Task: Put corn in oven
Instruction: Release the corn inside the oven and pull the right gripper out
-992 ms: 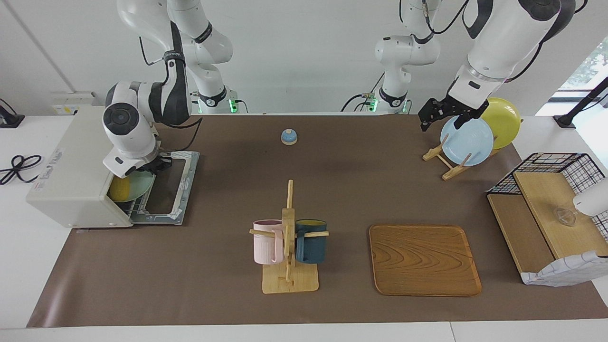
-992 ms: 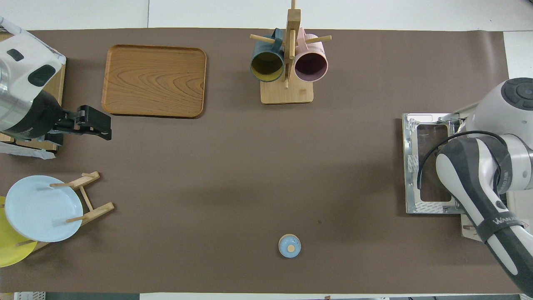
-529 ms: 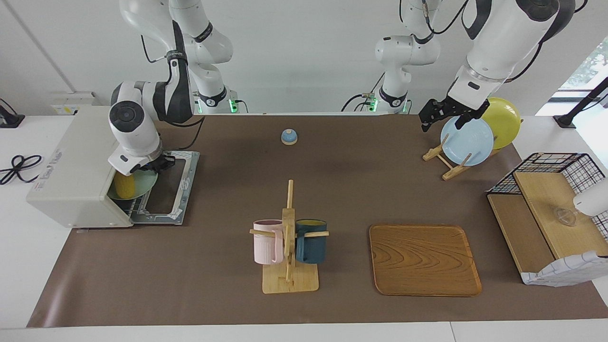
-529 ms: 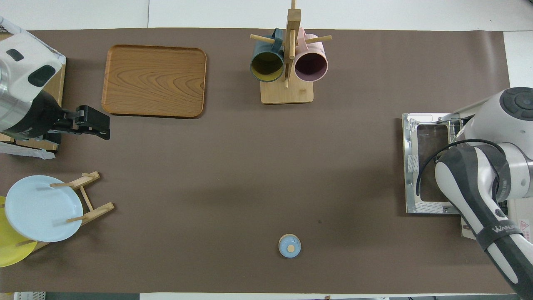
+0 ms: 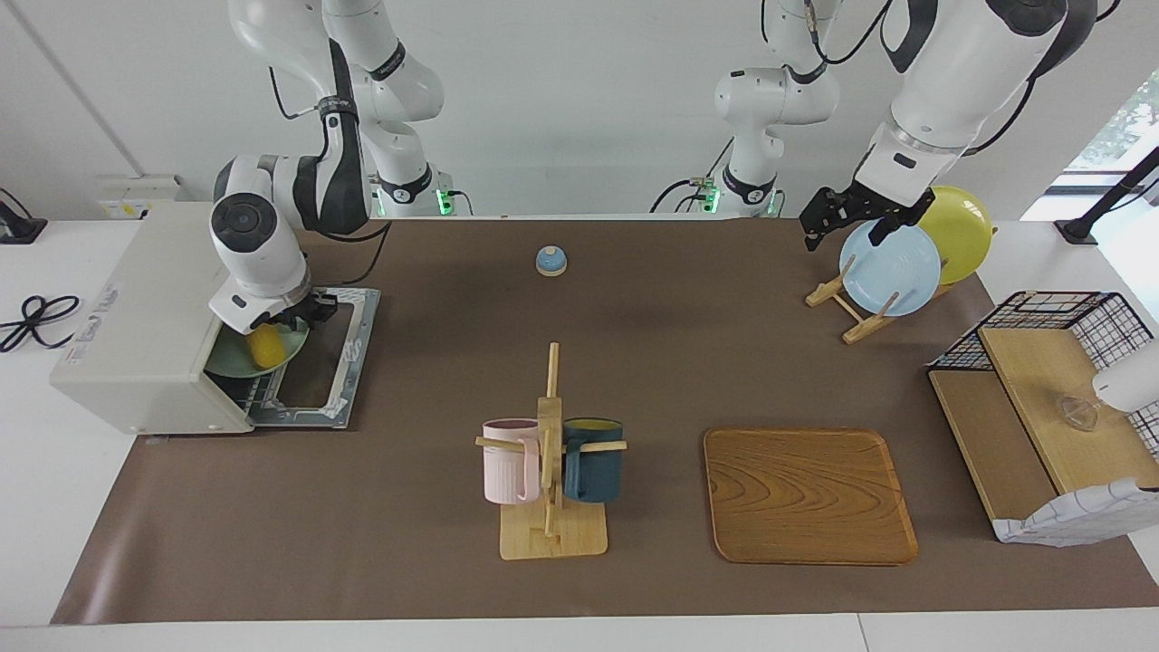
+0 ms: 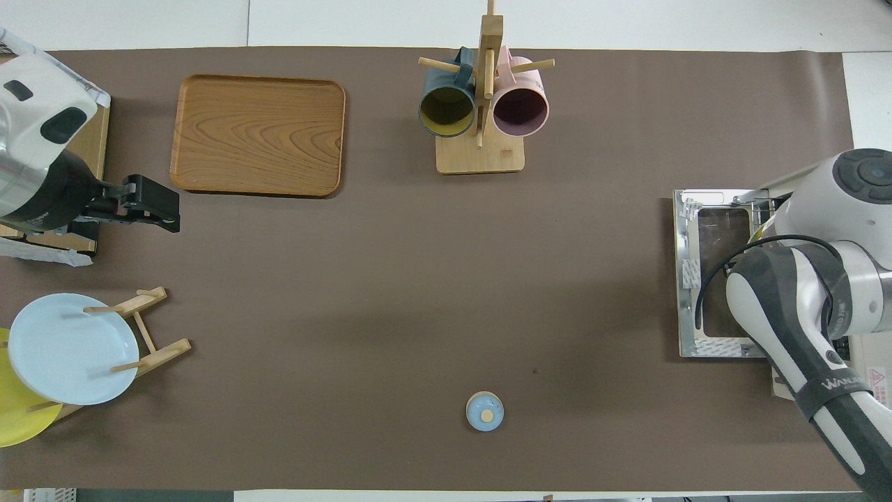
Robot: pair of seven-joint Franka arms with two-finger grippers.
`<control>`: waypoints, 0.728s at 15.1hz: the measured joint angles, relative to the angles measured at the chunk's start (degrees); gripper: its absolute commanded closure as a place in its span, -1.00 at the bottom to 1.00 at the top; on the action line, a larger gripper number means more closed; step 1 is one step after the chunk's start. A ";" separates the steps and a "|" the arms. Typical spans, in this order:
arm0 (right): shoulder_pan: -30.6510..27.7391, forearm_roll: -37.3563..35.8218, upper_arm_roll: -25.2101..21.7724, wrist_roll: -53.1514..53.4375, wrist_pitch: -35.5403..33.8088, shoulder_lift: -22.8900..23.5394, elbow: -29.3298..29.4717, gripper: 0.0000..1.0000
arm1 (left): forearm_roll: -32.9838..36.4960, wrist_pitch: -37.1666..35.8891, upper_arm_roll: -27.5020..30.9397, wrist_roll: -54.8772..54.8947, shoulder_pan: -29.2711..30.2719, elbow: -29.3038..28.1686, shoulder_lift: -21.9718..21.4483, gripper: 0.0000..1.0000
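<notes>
Right gripper (image 5: 288, 317) at the oven (image 5: 145, 326) mouth, just over the corn (image 5: 265, 346); can't tell if it's clamped or let go. Corn sits on a green plate (image 5: 237, 362) on the oven rack, door (image 5: 319, 358) down. Left gripper (image 5: 847, 217) waits spread wide between the tray and the plate rack (image 5: 851, 308).

The right hand (image 5: 288, 319) is mostly hidden by its own wrist.

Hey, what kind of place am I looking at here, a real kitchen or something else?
Most likely a robotics lab staged as a kitchen. Two white arms are mounted at one table covered in plain brown paper, and kitchen props sit spaced out on it: a toaster oven, a mug rack, a plate rack.
</notes>
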 measured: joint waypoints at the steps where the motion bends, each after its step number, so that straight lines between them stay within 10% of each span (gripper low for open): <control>1: 0.15 0.00 0.18 0.00 0.00 0.00 0.31 0.24 | 0.01 0.00 0.04 0.00 0.03 0.00 0.00 -1.00; 8: 1.61 0.01 1.32 0.00 -7.87 -0.54 6.85 0.24 | 0.01 0.00 -0.22 -0.01 0.00 0.00 -0.03 -1.00; 11: 5.11 0.36 1.42 0.26 -9.41 -0.63 10.04 0.56 | 0.01 0.00 -0.14 -0.03 0.02 0.00 -0.03 -1.00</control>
